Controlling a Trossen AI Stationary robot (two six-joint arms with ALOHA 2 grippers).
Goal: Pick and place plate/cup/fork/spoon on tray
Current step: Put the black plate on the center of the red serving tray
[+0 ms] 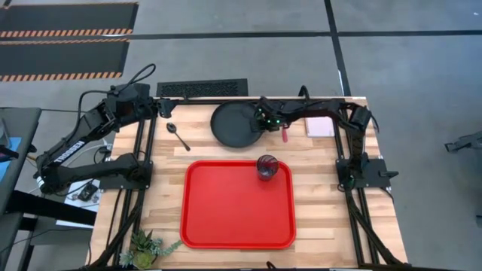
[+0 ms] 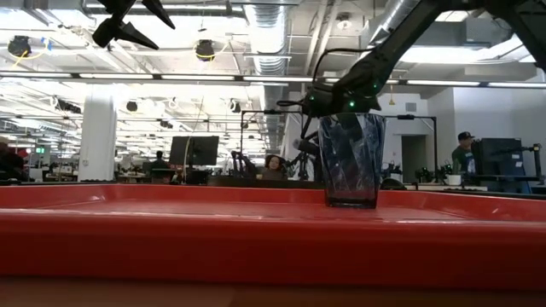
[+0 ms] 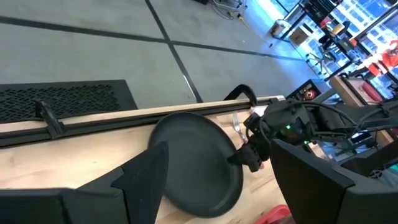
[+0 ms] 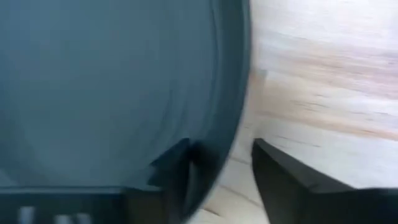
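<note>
The right end effector [image 4: 221, 171] is set astride the plate [image 1: 233, 125] rim at upper centre, fingers apart, ready for pinching. The cup [image 1: 267, 167] is already stood on the tray [image 1: 237, 205]. The left end effector [image 3: 214, 186] is held apart, idle.

Left dark six-joint arm sits folded at the high view's upper left, its two-finger left gripper [image 3: 211, 180] partly open. Right dark arm stretches leftward along the top centre, right gripper [image 4: 221, 165] fingers parted, angled low.
</note>
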